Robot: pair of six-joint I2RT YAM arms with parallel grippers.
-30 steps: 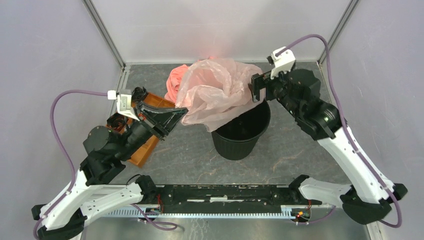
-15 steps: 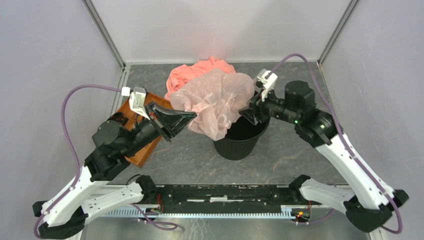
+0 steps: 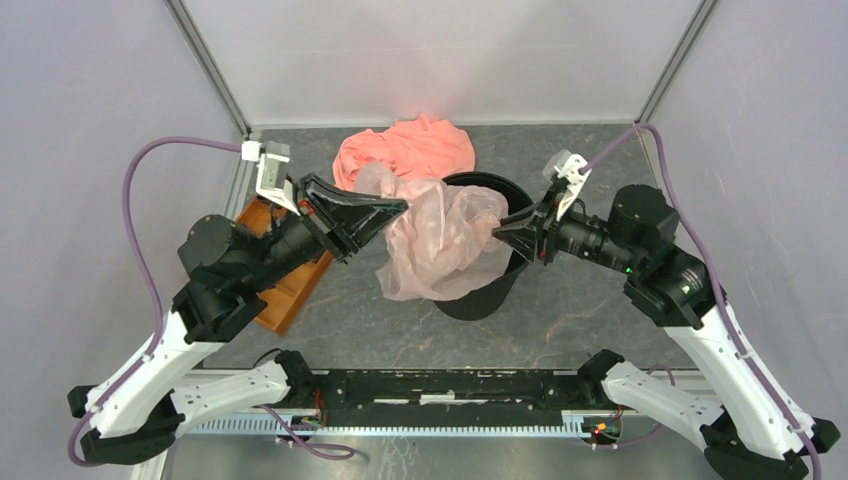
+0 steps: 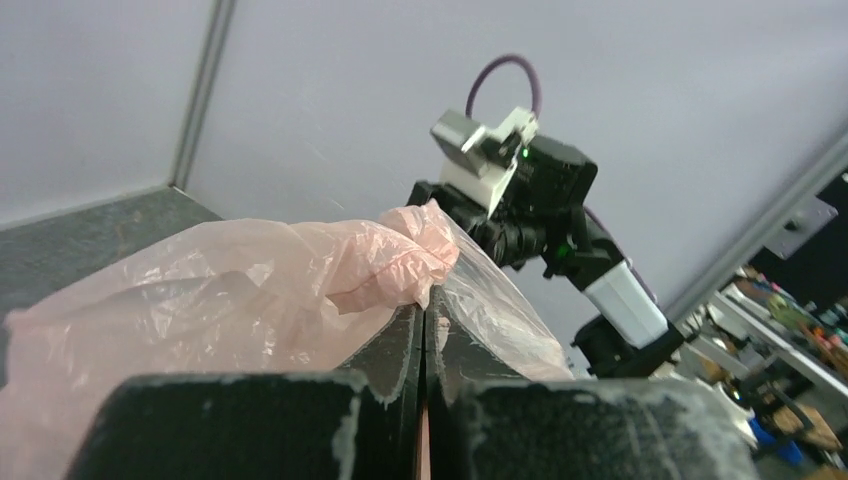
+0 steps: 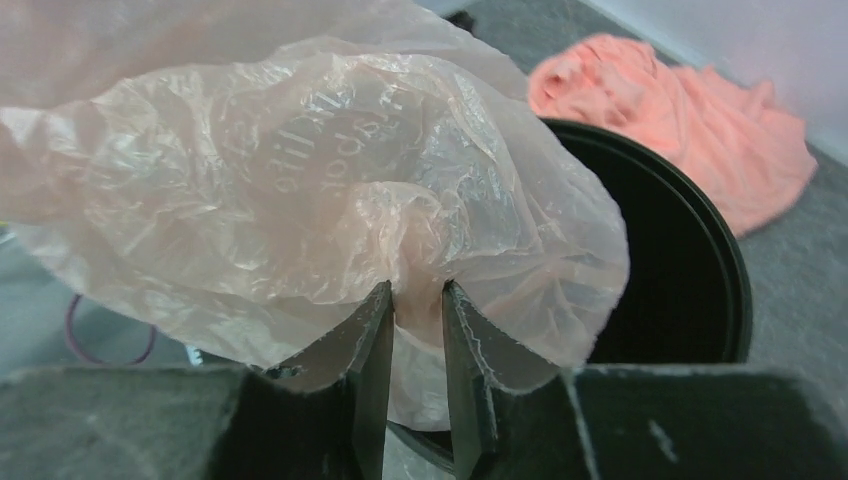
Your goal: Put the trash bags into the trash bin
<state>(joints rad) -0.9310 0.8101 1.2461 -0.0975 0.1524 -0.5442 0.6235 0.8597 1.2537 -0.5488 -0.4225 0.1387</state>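
The trash bag [image 3: 440, 240] sags between the left gripper [image 3: 400, 206] and right gripper [image 3: 497, 232], only the left one pinching it, draped over the left rim of the trash bin [image 3: 492, 183].

Top external camera: fixed high behind the arm bases, angled down over the dark grey table [image 3: 380, 320]. Left wrist camera: tight behind the left gripper [image 4: 422, 312], facing across and slightly upward at the right arm [image 4: 540, 215]. Right wrist camera: tight behind the right gripper [image 5: 418, 292], angled down. All three share the thin translucent pale pink plastic bag [image 3: 440, 235]. Top and right wrist views also share the round black plastic bin [image 3: 485, 300] and the salmon-orange fabric cloth [image 3: 405, 150].
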